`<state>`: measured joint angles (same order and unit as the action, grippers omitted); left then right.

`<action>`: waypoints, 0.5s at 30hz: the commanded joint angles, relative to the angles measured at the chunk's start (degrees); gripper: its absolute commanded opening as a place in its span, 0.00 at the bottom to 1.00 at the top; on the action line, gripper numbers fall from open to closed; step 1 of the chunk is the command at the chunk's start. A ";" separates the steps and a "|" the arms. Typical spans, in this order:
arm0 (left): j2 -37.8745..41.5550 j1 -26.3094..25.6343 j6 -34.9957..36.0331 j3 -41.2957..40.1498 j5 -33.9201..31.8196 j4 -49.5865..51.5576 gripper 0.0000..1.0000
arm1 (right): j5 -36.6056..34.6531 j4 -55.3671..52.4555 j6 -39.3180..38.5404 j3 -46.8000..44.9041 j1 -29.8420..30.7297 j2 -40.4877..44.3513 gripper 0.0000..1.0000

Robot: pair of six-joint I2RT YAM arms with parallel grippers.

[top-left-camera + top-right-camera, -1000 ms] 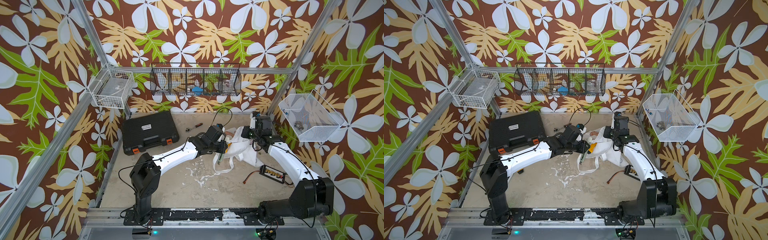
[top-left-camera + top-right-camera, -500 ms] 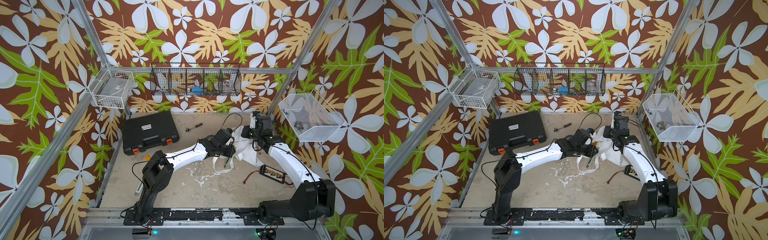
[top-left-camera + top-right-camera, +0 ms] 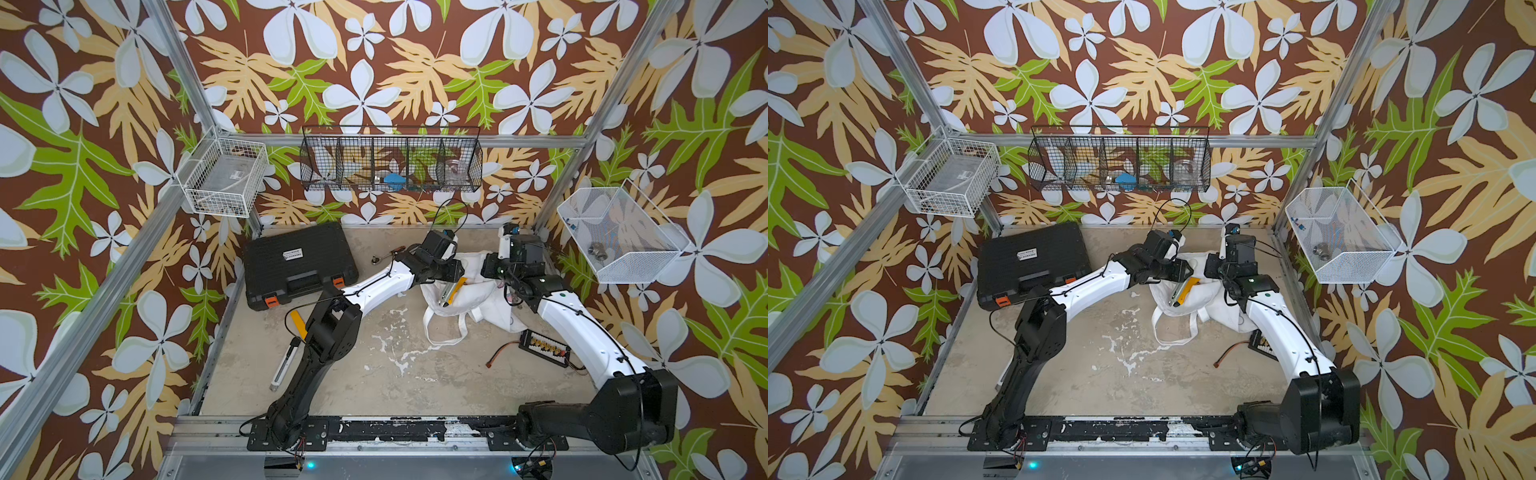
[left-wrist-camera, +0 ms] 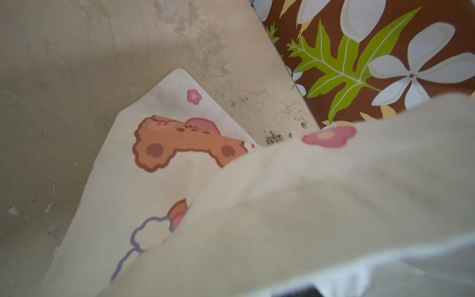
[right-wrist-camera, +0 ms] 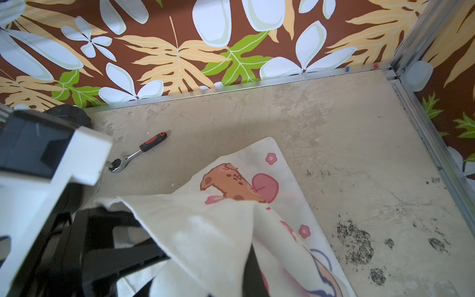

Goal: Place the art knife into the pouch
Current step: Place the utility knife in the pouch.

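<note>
The right gripper [image 3: 488, 266] pinched the pouch [image 3: 486, 300], the art knife [image 3: 452, 290] lay on it, and the left gripper [image 3: 457, 274] hid its fingers, so I couldn't tell.

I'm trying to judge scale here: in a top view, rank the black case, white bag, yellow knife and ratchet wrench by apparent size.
1. black case
2. white pouch, crumpled
3. art knife and ratchet wrench: they look alike, so not ranked.
</note>
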<state>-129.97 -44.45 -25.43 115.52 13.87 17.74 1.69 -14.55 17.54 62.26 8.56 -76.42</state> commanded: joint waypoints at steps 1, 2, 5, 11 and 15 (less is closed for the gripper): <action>-0.05 0.51 0.60 1.30 2.61 -2.45 0.62 | 0.50 1.86 -0.40 -0.36 0.32 0.39 0.00; 0.47 0.54 0.73 1.29 2.81 -2.92 0.69 | 0.40 1.86 -0.36 -0.38 0.32 0.35 0.00; 3.66 0.51 1.77 -0.83 2.49 -3.15 0.75 | 0.35 1.91 -0.43 -0.48 0.36 0.31 0.00; 18.46 0.57 3.28 -17.14 -7.67 -2.22 0.75 | 0.57 1.61 -0.58 -0.12 0.40 0.05 0.00; 31.96 1.28 2.44 -33.45 -16.45 -2.35 0.75 | 1.16 2.02 -0.43 -0.44 0.45 0.12 0.00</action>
<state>-103.57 -43.86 -23.29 88.33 5.56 15.18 2.74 -14.20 17.32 61.84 8.95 -76.29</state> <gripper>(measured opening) 0.748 0.049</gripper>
